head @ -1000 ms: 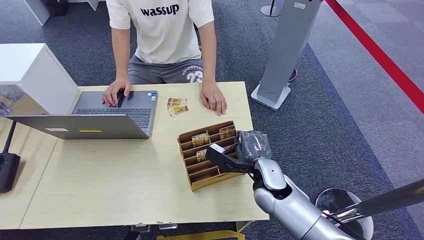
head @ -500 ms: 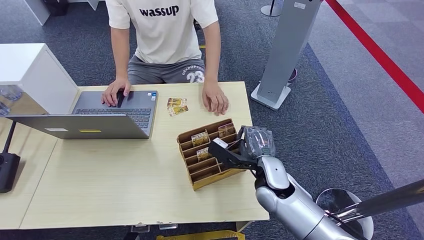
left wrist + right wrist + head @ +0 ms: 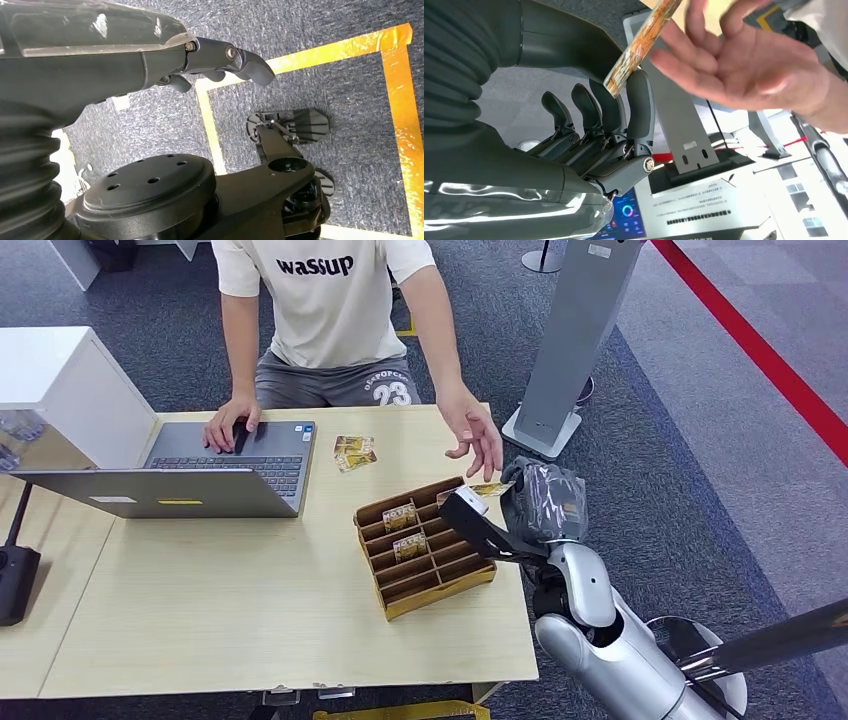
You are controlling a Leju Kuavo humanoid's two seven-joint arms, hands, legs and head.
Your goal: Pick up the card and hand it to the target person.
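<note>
Lifted the card clear of the tray at the table's right, pinched in the right hand, toward the person's outstretched hand nearby—handover nearly there; left hand hanging, holding nothing.

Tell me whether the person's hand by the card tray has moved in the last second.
Yes. The person's hand left the table, going past its edge toward the card in the right hand.
</note>
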